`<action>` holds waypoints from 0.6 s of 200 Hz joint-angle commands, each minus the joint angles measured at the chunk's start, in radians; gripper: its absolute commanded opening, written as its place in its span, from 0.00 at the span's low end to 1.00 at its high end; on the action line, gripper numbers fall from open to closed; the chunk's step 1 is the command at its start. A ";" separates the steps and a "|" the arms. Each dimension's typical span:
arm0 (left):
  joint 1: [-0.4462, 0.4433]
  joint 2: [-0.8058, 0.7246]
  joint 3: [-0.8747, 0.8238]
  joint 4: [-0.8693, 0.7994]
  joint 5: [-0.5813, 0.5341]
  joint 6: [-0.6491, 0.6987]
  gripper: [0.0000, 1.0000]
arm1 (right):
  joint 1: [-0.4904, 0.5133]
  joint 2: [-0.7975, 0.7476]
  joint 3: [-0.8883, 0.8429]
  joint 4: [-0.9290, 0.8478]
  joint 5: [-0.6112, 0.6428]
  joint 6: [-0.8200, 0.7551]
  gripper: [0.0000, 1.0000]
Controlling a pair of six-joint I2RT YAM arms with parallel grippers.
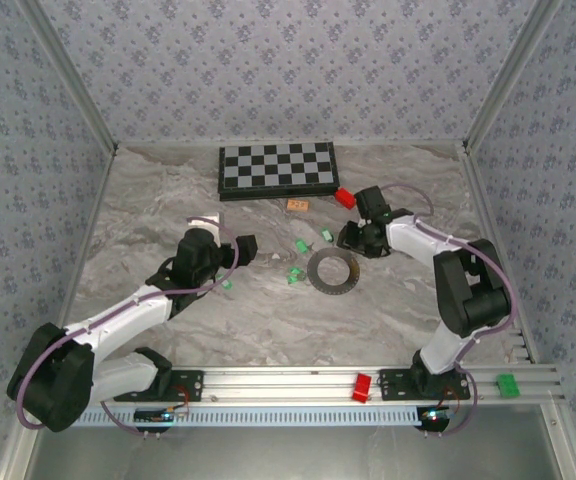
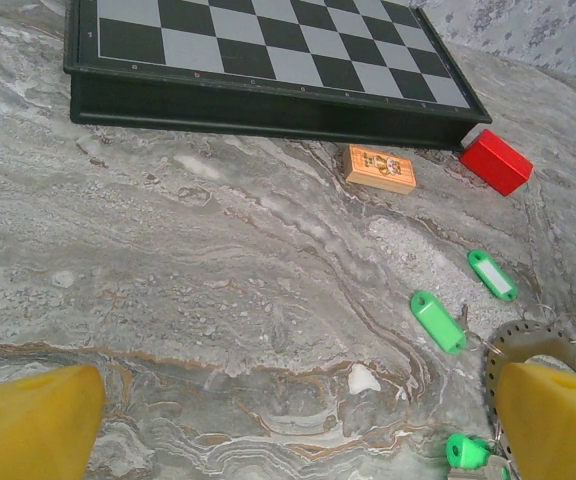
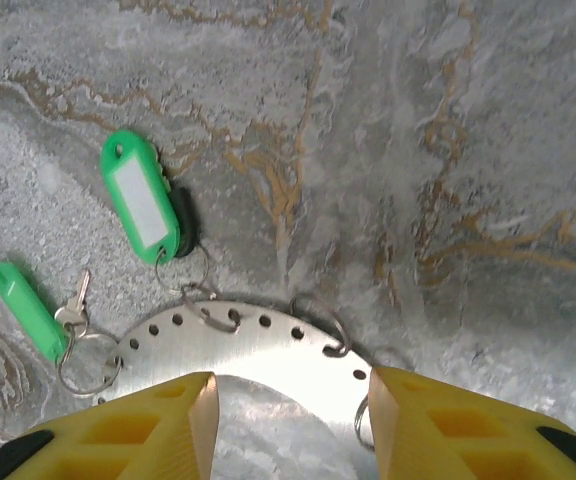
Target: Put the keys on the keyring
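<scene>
Hovering half-open, the right claw [image 3: 288, 400] straddles the keyring [image 3: 258, 340] mid-tabletop, gripping nothing; contact unclear. Nearby the left claw [image 2: 298, 410] gapes wide, empty. Green keys [image 3: 140, 200] lie beside the keyring on the marble tabletop [image 1: 148, 200]; patterned walls [image 1: 268, 60] surround.

Counting what is lying on the bench [image 1: 148, 200]
From above, at least four keys [image 1: 301, 245] are showing, with one keyring [image 1: 333, 272], one chessboard [image 1: 276, 168], one orange tile [image 1: 298, 205], two red blocks [image 1: 345, 197] and one green block [image 1: 508, 384].
</scene>
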 commanded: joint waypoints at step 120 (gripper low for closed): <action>-0.009 0.020 0.028 0.018 0.005 0.019 1.00 | -0.060 0.115 0.036 0.009 -0.118 -0.111 0.27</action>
